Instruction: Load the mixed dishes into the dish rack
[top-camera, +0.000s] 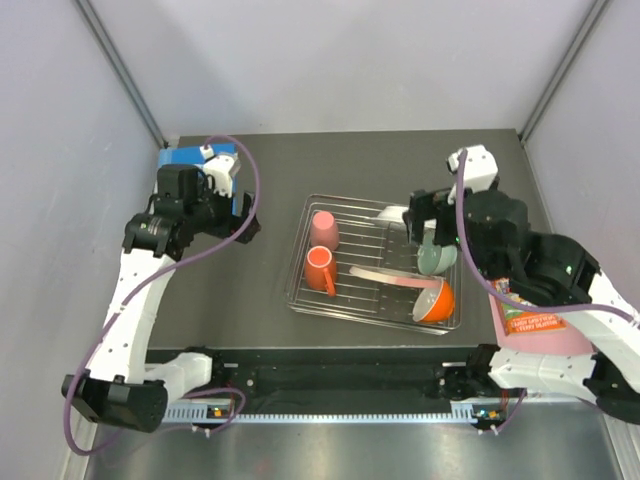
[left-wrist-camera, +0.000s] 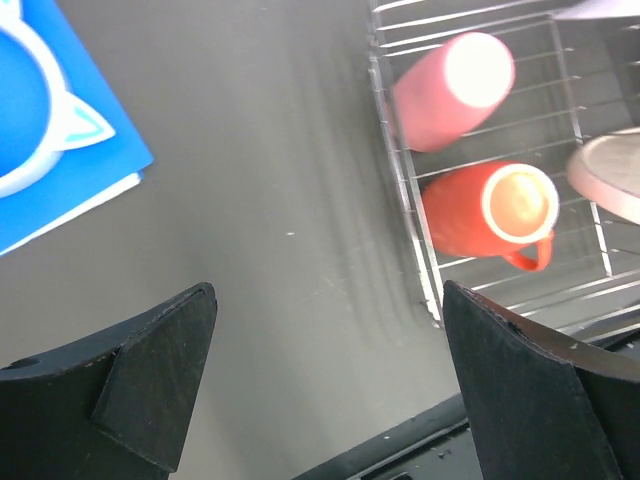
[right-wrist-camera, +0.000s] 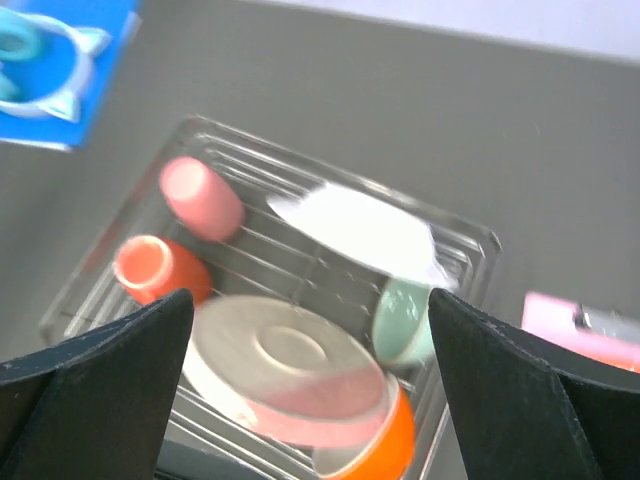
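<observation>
Nearest my bases, on the right of the dark surface (top-camera: 230, 290), a pink packet (top-camera: 530, 325) lies partly under my right arm. Just beyond sits the dish rack (top-camera: 370, 305), holding every dish. The orange bowl (top-camera: 436, 301) is at its near right corner, the pink-and-cream plate (top-camera: 385, 277) leans across the middle, and the orange mug (top-camera: 320, 270) is at the left. The mint-green bowl (top-camera: 434, 258) sits behind the orange one, with the pink cup (top-camera: 324, 229) and white plate (right-wrist-camera: 355, 230) farthest. My right fingers (right-wrist-camera: 110, 370) hang wide and empty above the rack. My left fingers (left-wrist-camera: 150, 380), equally wide and empty, hover over bare surface left of it. A blue board (top-camera: 180, 157) lies at the far left. Loading looks complete, I judge. The risk is that pulling my right arm away low could clip the mint-green bowl or topple the leaning plate.
</observation>
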